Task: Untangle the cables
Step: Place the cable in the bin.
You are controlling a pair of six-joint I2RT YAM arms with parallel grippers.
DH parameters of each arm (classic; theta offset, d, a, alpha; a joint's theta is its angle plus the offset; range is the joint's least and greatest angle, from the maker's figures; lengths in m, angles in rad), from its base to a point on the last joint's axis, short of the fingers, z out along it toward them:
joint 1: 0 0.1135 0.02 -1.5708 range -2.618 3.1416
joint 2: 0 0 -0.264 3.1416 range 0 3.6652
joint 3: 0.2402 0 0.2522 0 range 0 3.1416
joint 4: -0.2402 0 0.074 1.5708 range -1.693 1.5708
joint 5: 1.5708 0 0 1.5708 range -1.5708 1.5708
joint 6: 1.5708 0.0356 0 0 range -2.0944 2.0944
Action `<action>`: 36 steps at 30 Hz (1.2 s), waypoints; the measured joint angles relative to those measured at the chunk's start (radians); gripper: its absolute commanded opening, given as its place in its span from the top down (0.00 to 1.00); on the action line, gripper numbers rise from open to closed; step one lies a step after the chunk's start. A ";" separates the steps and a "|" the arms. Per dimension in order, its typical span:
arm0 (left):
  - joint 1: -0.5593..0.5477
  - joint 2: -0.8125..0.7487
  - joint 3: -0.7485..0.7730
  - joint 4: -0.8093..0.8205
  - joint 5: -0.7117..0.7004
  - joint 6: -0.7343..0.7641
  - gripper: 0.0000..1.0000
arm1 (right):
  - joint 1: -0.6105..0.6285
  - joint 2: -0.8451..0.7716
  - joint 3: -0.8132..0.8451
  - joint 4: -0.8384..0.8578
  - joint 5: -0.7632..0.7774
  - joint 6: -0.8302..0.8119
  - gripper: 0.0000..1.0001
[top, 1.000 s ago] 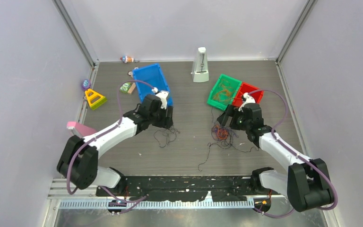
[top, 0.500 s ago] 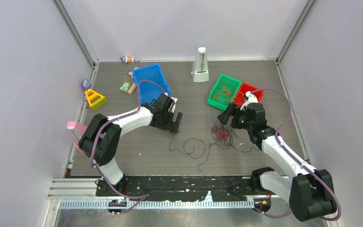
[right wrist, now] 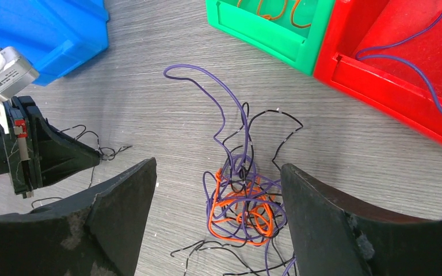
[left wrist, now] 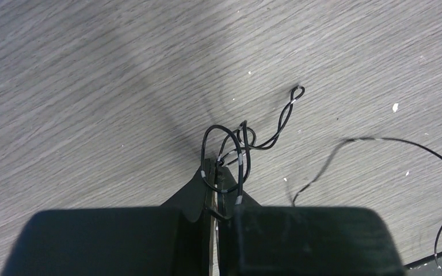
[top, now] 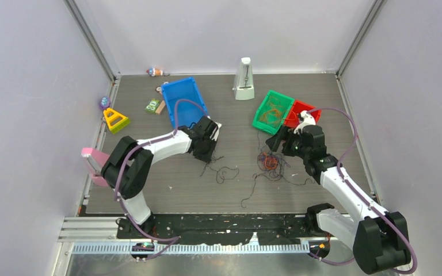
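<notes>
Left tool (left wrist: 214, 172) clenched on a loop of black cable (left wrist: 239, 150), low over worktop (left wrist: 92, 86). Right tool (right wrist: 216, 169) spread wide, holding nothing, above orange-purple cable clump (right wrist: 242, 210), centre-right. Advice: lift black strand slowly, away from clump, w/o snagging.

Far centre on the desk (top: 230, 109): metronome (top: 243, 79). Left of it, lone bin (top: 185, 102); right of it, middle bin (top: 259, 123) touching right bin (top: 308, 108), strands (top: 274, 111) inside. Near those, cable clump (top: 269, 162) beside the right end effector (top: 273, 148); left of the clump, loose strand (top: 225, 173) in the left end effector (top: 208, 155).
</notes>
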 measured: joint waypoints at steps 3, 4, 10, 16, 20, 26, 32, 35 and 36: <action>0.000 -0.009 0.007 -0.029 -0.005 0.003 1.00 | 0.000 -0.008 0.000 -0.001 0.000 0.000 0.18; 0.000 -0.018 0.010 -0.039 -0.008 0.005 1.00 | 0.000 -0.010 0.000 -0.002 0.000 0.000 0.18; 0.002 -0.121 0.089 -0.116 -0.013 0.027 1.00 | 0.000 -0.015 0.002 -0.013 -0.002 0.000 0.18; 0.069 -0.155 0.166 -0.161 -0.031 0.049 1.00 | 0.000 -0.018 0.002 -0.018 -0.008 0.000 0.18; 0.154 -0.172 0.221 -0.209 -0.046 0.061 1.00 | 0.000 -0.018 0.008 -0.027 -0.011 -0.002 0.18; 0.249 -0.211 0.410 -0.301 -0.054 0.080 1.00 | 0.000 -0.018 0.035 -0.042 -0.020 -0.002 0.19; 0.313 -0.199 0.692 -0.362 -0.054 0.082 1.00 | 0.000 -0.016 0.069 -0.047 -0.034 -0.002 0.19; 0.352 -0.138 0.878 -0.385 -0.031 0.077 1.00 | 0.000 -0.005 0.085 -0.049 -0.042 -0.002 0.19; 0.367 -0.103 0.953 -0.399 -0.017 0.074 1.00 | 0.000 0.000 0.088 -0.049 -0.045 -0.002 0.19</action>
